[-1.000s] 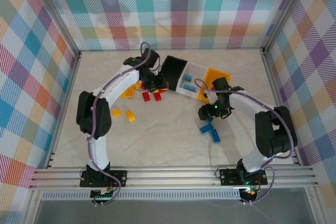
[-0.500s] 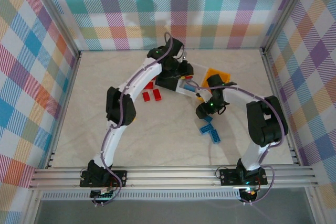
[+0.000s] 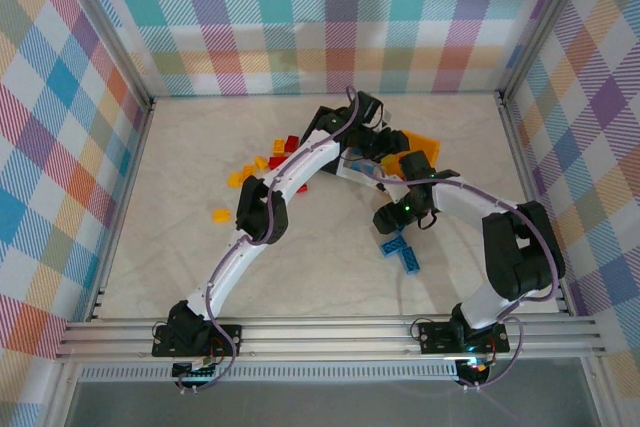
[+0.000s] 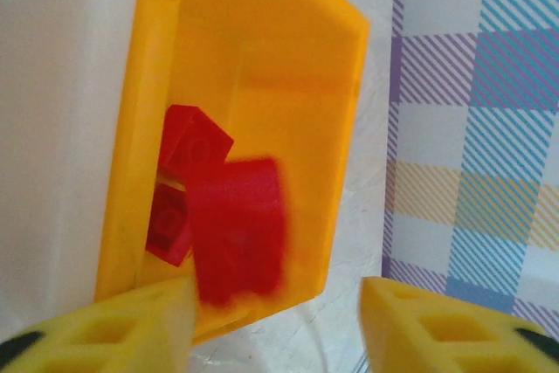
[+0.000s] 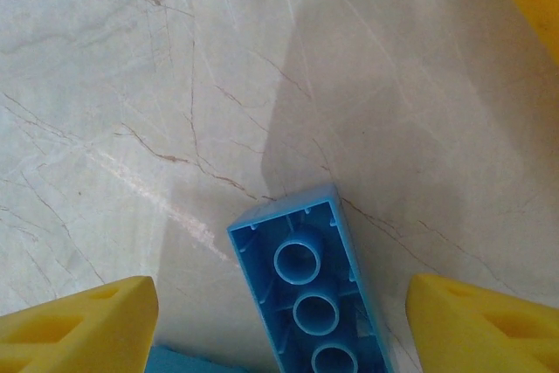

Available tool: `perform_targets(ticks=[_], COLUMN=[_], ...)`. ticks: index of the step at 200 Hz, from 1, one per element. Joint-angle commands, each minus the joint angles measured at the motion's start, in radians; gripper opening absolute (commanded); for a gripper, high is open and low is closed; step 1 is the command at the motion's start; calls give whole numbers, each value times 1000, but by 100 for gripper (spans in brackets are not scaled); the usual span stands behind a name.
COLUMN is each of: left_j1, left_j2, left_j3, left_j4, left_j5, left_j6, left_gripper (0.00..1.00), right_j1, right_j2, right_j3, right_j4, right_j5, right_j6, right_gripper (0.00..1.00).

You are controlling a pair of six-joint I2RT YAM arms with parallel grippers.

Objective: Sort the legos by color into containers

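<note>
left gripper [image 4: 275,303] fingers stand apart, clasping nothing; a blurred red lego [image 4: 238,231] just above them seems loose over the orange bin [image 4: 288,58], where two more red legos [image 4: 194,141] lie against its wall. right gripper [image 5: 281,294] fingers are spread wide either side of an upturned blue lego [image 5: 310,303] on the table [image 5: 131,85], not touching it

A: Links on the left arm [image 3: 228,265] and right arm [image 3: 470,195]?
B: White tubes. Black housings at the joints, black bases [image 3: 195,332]. A thin purple-grey cable [image 3: 350,92] runs along each.
A: Lights?
B: Green lamps, on the right arm's black wrist block and base.
A: Fingers?
B: Left fingers [image 4: 113,329], right fingers [image 5: 79,321]: yellow plastic wedges with rectangular pockets moulded in. Black patches at the left pair's outer ends.
</note>
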Motion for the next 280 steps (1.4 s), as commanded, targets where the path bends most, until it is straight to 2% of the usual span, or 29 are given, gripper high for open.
perform_targets(ticks=[1,35,66,85,123,146,175,207,224,237,280], left_j1=[-6,2,24,45,85,105,128,149,164,181,250], left_j2=[-2,-47,-113,-167,-313,-414,-509,-603,-658,-701,-820], left_j3=[30,29,22,-17,-229,-383,-497,-634,-714,-775,-915], left_j4=[22,-14,-132,-191,-229,-204,-209,-207,-204,-196,-201], left_j5=[15,1,-37,-50,-65,-66,-75,-87,-95,-97,-134], left_j6=[-18,12,78,112,171,183,208,229,240,241,262], left_gripper=[64,69,69,69,70,71,72,72,72,72,73], right_j1=[6,4,6,6,6,4,3,4,4,4,6], right_j2=[7,50,92,102,146,171,199,255,278,289,243], right_j3=[-3,26,71,84,117,160,213,237,245,251,277], right_j4=[17,10,-28,-60,-130,-204,-296,-308,-304,-302,-264], right_j5=[-6,-4,-17,-38,-15,-32,-30,-39,-38,-32,-55], right_j6=[-13,-37,-61,-82,-106,-154,-214,-216,-217,-217,-200], right_gripper=[75,73,66,65,64,71,72,64,53,50,30])
